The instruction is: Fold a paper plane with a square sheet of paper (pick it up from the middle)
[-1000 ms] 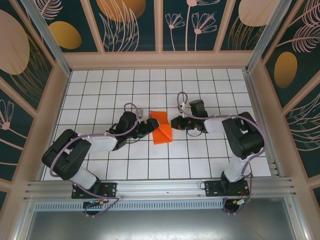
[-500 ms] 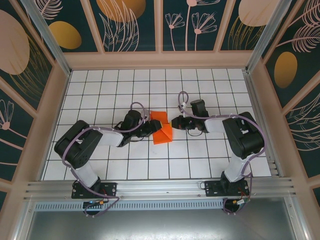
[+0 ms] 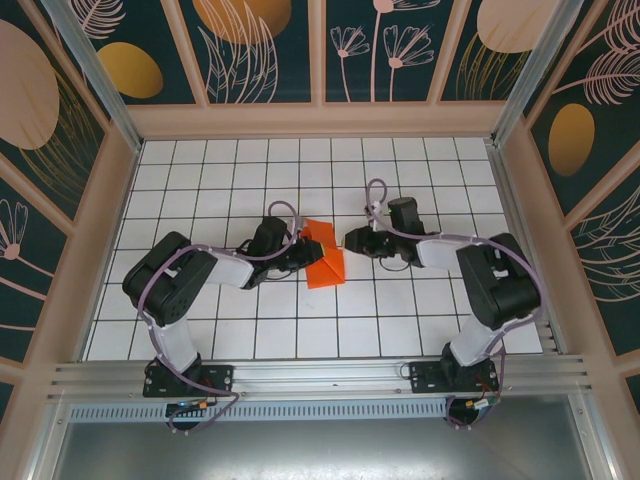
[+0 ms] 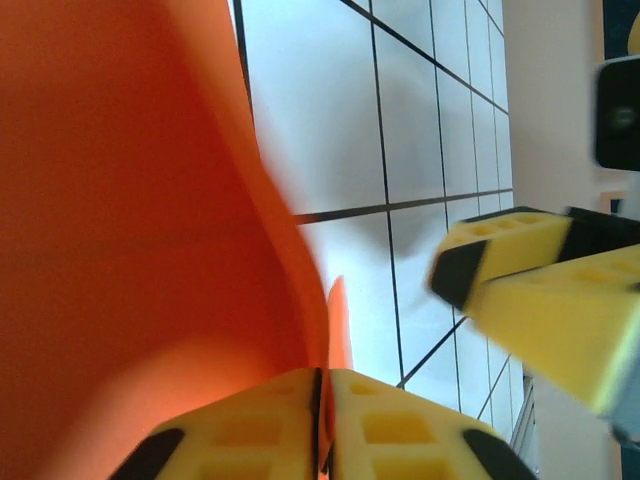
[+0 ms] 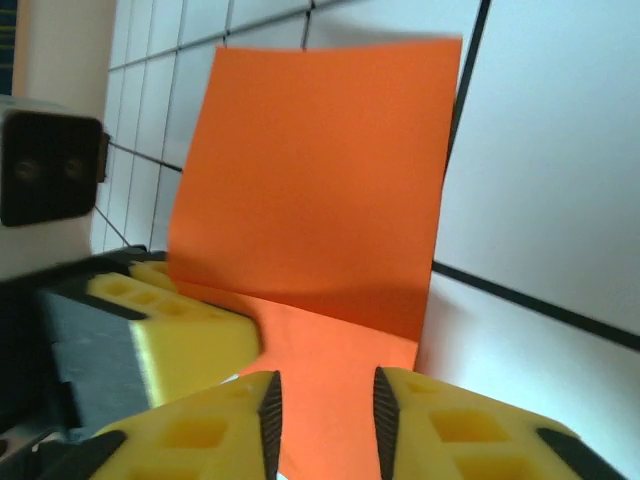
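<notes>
Left end effector [image 4: 322, 420] is pressed together on the near edge of the orange paper sheet [image 4: 130, 250], with the two yellow pads squeezed flat and the paper caught in the seam between them. From that pinch the sheet curves up and away to the left, so one flap is lifted off the white gridded worktop [image 3: 400, 320]. Judgement: the pinch is there to keep this side under control while a fold gets formed.

Right end effector [image 5: 322, 410] has its pads spread a little, and the gap is much wider than the paper, so it is not clamping anything. Orange shows through the gap. Its tips sit right at the sheet's right edge, touching or nearly so; which one can't be told. Probably it is placed to steady or take that edge.

From the right wrist, one panel of the sheet stands up, tilted, with a crease along its bottom. A lower flap runs from the crease toward the pads. A left pad [image 5: 170, 320] sits against the left side of that crease.

From above, the sheet lies mid-worktop between the two end effectors, left tip on its left side, right tip just beside its right edge. It is partly folded, no dart shape yet, so the task looks early to mid.
</notes>
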